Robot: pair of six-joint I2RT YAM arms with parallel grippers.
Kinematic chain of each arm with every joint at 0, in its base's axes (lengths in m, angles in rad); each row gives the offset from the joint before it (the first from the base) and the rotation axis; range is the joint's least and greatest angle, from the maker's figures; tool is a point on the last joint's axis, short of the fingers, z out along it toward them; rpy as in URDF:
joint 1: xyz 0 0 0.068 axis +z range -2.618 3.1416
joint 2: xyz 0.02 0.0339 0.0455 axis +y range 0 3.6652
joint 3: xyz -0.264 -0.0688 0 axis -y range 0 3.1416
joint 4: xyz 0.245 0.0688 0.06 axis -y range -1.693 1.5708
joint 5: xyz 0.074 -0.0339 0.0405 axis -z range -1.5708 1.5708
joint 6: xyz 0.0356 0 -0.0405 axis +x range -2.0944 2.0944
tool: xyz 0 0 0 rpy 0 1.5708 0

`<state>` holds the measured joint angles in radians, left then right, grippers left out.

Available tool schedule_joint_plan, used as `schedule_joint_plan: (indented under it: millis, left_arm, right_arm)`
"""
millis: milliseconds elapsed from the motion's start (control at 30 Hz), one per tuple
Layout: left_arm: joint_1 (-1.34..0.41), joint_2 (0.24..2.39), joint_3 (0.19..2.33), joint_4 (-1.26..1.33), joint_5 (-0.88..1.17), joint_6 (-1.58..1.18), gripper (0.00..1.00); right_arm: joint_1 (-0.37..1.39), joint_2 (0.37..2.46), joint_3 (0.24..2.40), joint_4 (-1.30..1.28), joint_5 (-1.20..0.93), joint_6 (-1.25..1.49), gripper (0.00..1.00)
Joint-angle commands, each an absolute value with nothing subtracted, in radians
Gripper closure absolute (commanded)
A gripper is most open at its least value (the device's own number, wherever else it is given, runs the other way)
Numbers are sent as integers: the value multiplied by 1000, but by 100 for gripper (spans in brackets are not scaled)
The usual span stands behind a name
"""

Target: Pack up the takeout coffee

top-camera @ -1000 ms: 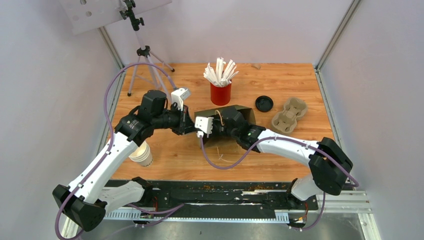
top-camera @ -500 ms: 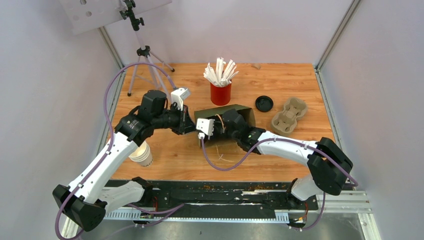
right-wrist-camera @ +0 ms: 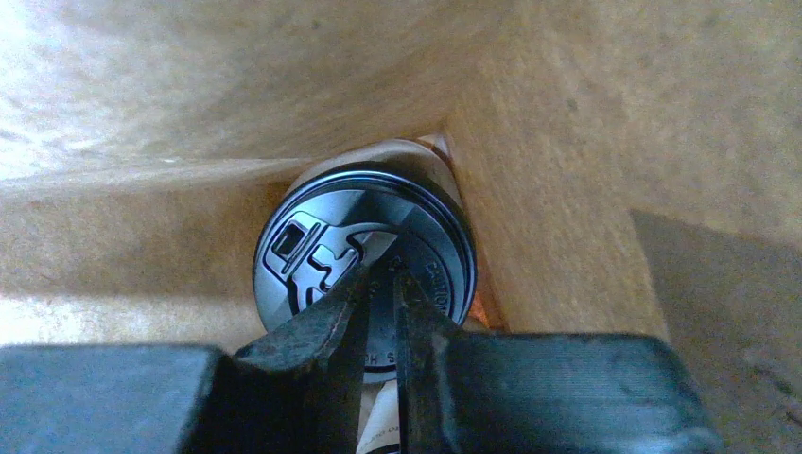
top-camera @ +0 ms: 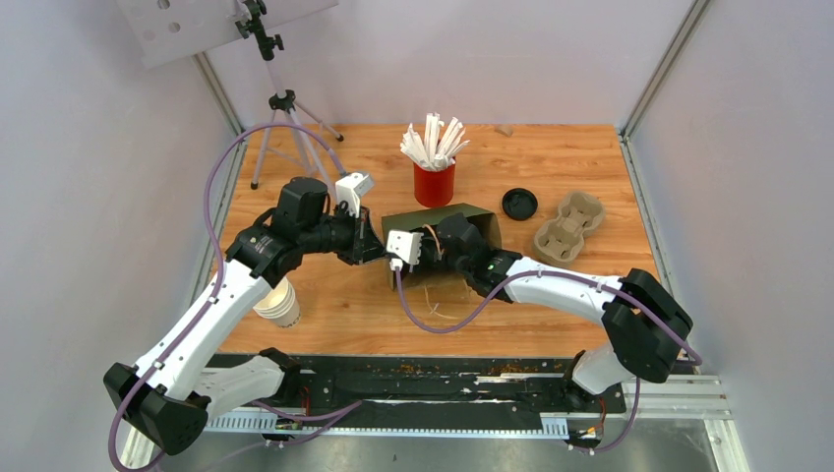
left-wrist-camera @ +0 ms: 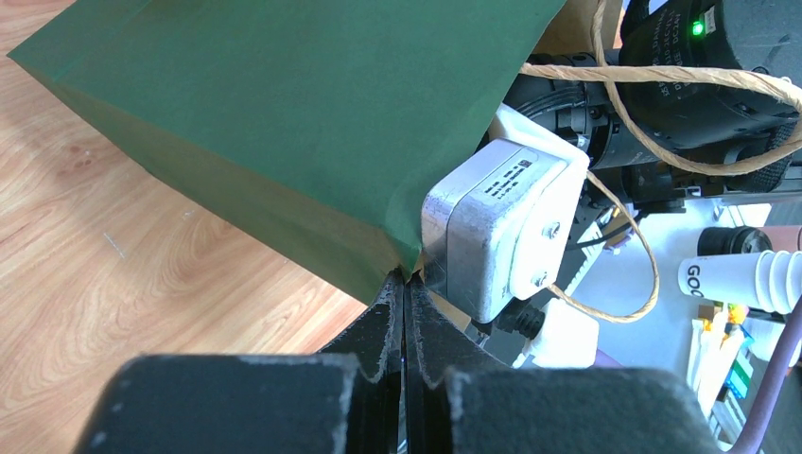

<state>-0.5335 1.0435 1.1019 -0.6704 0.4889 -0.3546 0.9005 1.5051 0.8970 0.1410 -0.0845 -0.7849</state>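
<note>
The green paper bag (top-camera: 443,214) lies on its side mid-table, its mouth facing the front. My left gripper (top-camera: 377,251) is shut on the corner of the bag's mouth edge (left-wrist-camera: 405,276), holding the green paper bag (left-wrist-camera: 284,113). My right arm reaches into the bag, so its fingers are hidden from above. Inside, the takeout coffee (right-wrist-camera: 312,236) sits at the bag's far end with its black lid facing the camera. My right gripper (right-wrist-camera: 381,270) hovers in front of the lid, jaws nearly together with a thin gap. Whether they pinch the lid is unclear.
Behind the bag stands a red cup of white sticks (top-camera: 434,182). To the right lie a loose black lid (top-camera: 519,204) and a cardboard cup carrier (top-camera: 568,226). A stack of paper cups (top-camera: 278,303) sits under my left arm, a tripod (top-camera: 285,128) at back left.
My right arm has shifted very slightly at the bag's mouth. The left arm and the bag hold still.
</note>
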Motion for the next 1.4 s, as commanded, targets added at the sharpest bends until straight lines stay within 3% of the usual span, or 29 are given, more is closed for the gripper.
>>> schedule_joint_plan:
  millis: [0, 967, 1367]
  left_arm:
    - [-538, 1033, 1112, -637, 552, -365, 100]
    - [-538, 1031, 1113, -627, 549, -375, 100]
    - [-538, 1034, 1116, -620, 553, -385, 100]
  right_arm:
    - [890, 1533, 909, 132, -40, -760, 83]
    - [890, 1396, 912, 27, -96, -764, 81]
    - [888, 1305, 972, -146, -157, -723, 78]
